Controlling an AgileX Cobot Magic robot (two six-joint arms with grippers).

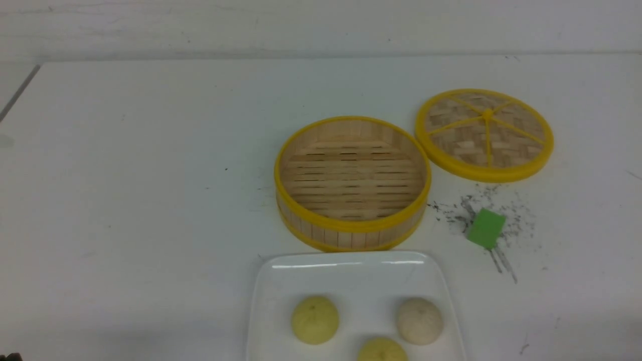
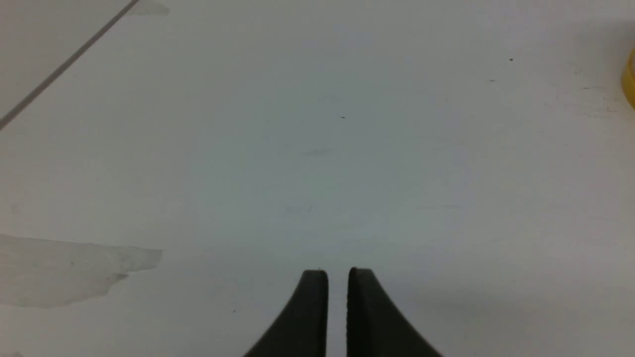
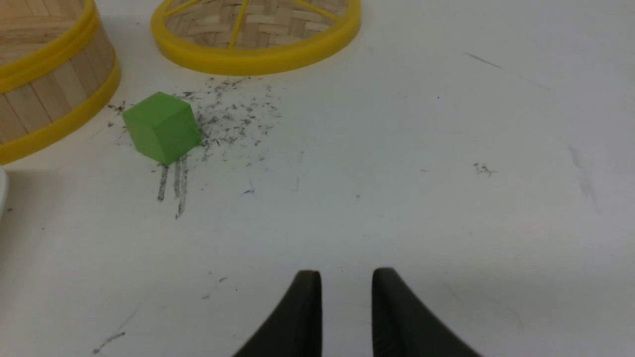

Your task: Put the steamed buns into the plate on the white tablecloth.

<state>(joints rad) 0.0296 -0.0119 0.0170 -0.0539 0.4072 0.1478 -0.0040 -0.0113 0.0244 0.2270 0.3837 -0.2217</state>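
Three steamed buns lie in the white plate [image 1: 346, 260] at the near edge of the front view: a pale yellow one [image 1: 315, 319] on the left, an off-white one [image 1: 419, 321] on the right, another yellow one [image 1: 382, 350] nearest me and cut by the frame. The plate rests on the white tablecloth [image 1: 125, 200]. Neither arm shows in the front view. My left gripper [image 2: 338, 271] hovers over bare cloth, its fingers a narrow gap apart and empty. My right gripper [image 3: 347, 271] stands open wider over the speckled cloth, holding nothing.
An empty bamboo steamer [image 1: 351, 228] with yellow rims stands just behind the plate. Its lid [image 1: 484, 134] lies to the right of it. A green block [image 1: 485, 228] sits on black speckles in front of the lid, ahead of my right gripper [image 3: 161, 126].
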